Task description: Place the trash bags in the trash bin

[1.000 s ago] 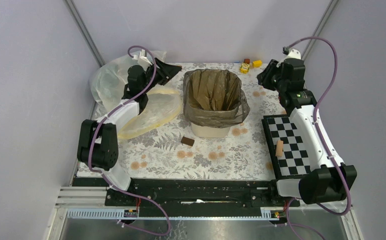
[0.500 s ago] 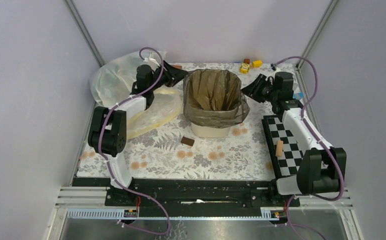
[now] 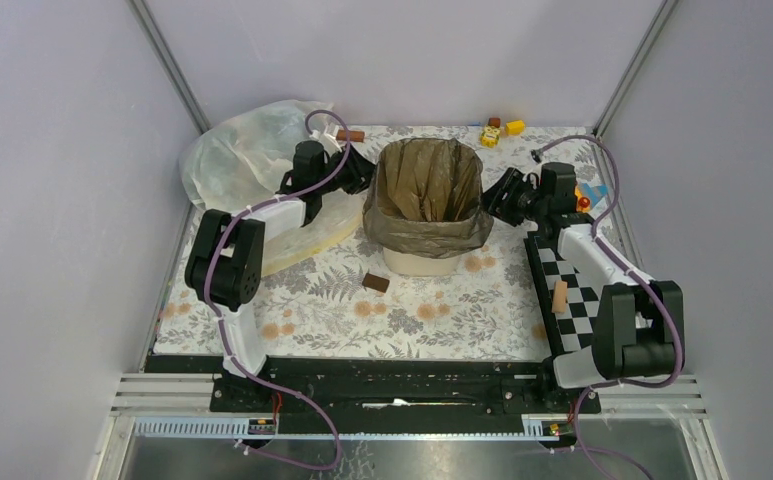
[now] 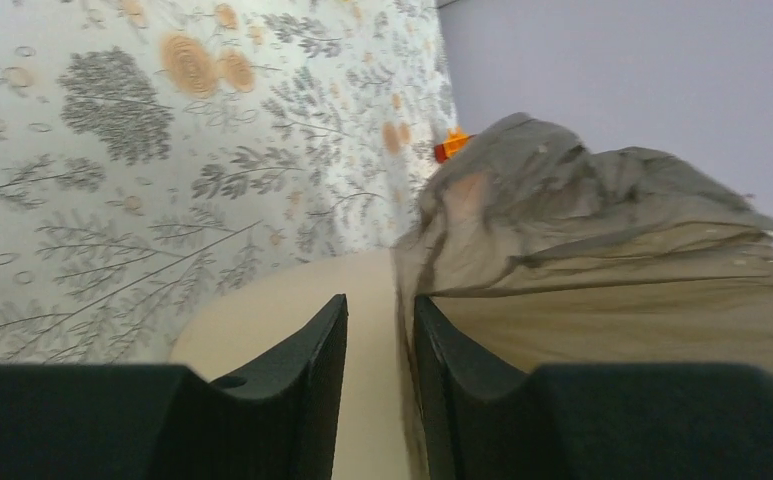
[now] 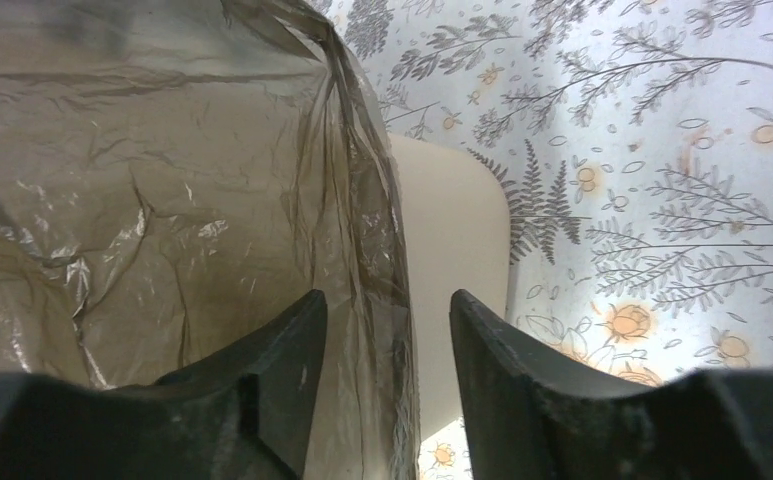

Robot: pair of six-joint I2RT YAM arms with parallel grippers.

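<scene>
My left hand [image 4: 380, 305] is hovering at the bin's left side, its fingers drawn near each other but not touching. A slim gap is showing between them, and through it I am seeing the cream wall of the trash bin [image 3: 420, 262]. The edge of the trash bag [image 3: 427, 185] is running just beside one finger's inner face, and I cannot tell whether any film is caught. My right hand [image 5: 384, 300] is standing spread at the opposite side, straddling the bag's hanging skirt without pinching it.

I am judging the bag as already seated: it is lining the bin, with its mouth folded outward over the rim. So the step in hand is tidying that overhang. Next, each hand is going to need to nip the thin film rather than the hard wall and draw it down evenly and gently, since the bin is probably standing unfixed on the floral surface [image 3: 432, 310].
</scene>
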